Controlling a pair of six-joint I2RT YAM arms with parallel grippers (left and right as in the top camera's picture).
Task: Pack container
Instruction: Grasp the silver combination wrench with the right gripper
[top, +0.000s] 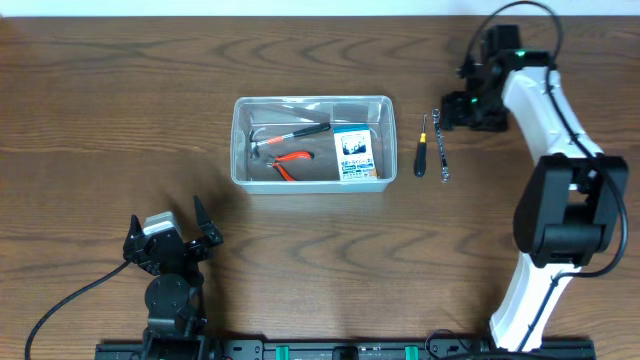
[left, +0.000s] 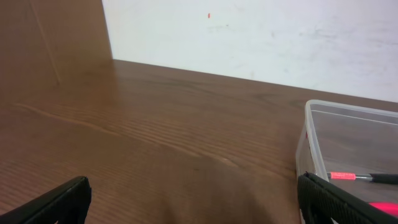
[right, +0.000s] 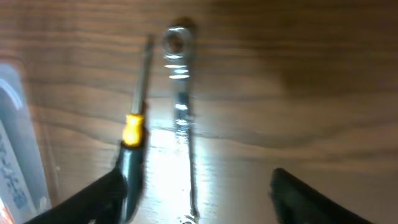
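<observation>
Container (top: 311, 99) was loaded with hammer (top: 295, 131), red pliers (top: 292, 162) and small box (top: 355, 153), well ahead of the left gripper (top: 170, 229). It and the right gripper (top: 448, 108) were spread apart.

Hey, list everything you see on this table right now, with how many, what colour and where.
container: 1, clear, mid-table
hammer: 1, red-and-black handle, in container
pliers: 1, red handles, in container beside hammer
box: 1, blue-and-white, container's right end
screwdriver: 1, black with yellow band, right of container
wrench: 1, silver, just right of screwdriver
table: 1, brown wood, under everything
left claw: 1, black, open, near-left of table
right claw: 1, black, open, by the wrench
</observation>
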